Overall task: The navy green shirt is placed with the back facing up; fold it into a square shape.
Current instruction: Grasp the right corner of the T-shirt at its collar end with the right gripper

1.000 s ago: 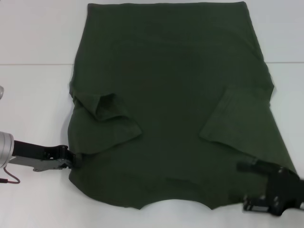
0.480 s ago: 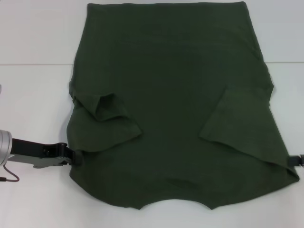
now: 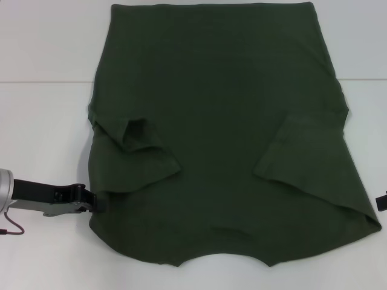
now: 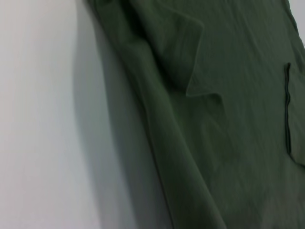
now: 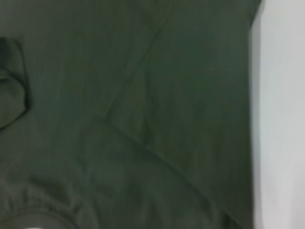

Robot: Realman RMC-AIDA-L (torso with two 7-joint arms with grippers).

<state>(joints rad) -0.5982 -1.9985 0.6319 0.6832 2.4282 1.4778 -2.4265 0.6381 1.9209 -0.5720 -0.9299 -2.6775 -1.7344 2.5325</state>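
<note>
While lying flat on the white surface [image 3: 42, 121], the shirt [image 3: 217, 121] is awaiting folding.
Left end effector [image 3: 95, 202] is touching its edge, grip state unclear; snagging could bunch fabric.

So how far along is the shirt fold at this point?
Both sleeves of the dark olive-green cotton T-shirt already lie folded inward. The left pincer sits at the shirt's left edge near the collar end; the right pincer barely shows. The body is still spread full length on the white table, not squared.

A bare test bench, likely a lab: a plain white tabletop [image 3: 42, 121] with a seam line across it, carrying only one spread garment.
</note>
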